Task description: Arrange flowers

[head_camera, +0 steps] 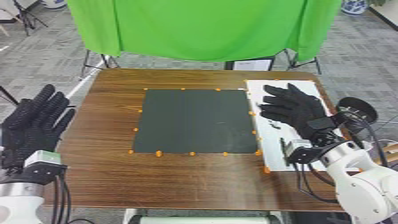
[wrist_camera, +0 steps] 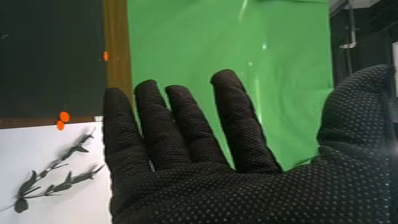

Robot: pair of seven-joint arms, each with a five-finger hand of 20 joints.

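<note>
Right arm (head_camera: 355,180) slanting up and inward from the lower right of the head view, bent at the wrist, with the right hand (head_camera: 293,107) over the white sheet (head_camera: 306,86) and pointing away and leftward. Wide open there, with fingers long and straight, slightly fanned, and thumb well out to the side in the right wrist view; nothing in its grasp. Height above the sheet hard to judge.

At the left edge of the brown table (head_camera: 115,180), the left hand (head_camera: 34,122), pointing straight ahead, open too, with straight fingers and nothing visibly held; underside out of sight. Both arms cut off at the bottom edge.

Lying on the white sheet, close by the right hand, dark leafy sprigs (wrist_camera: 22,205); partly covered in the head view by glove and wrist, thin stems hard to follow. Impossible to tell whether one forked stem or two. To the left of the sheet, a dark mat (head_camera: 195,120) ringed by orange markers (head_camera: 159,153); beyond the table, green cloth (head_camera: 204,30).
</note>
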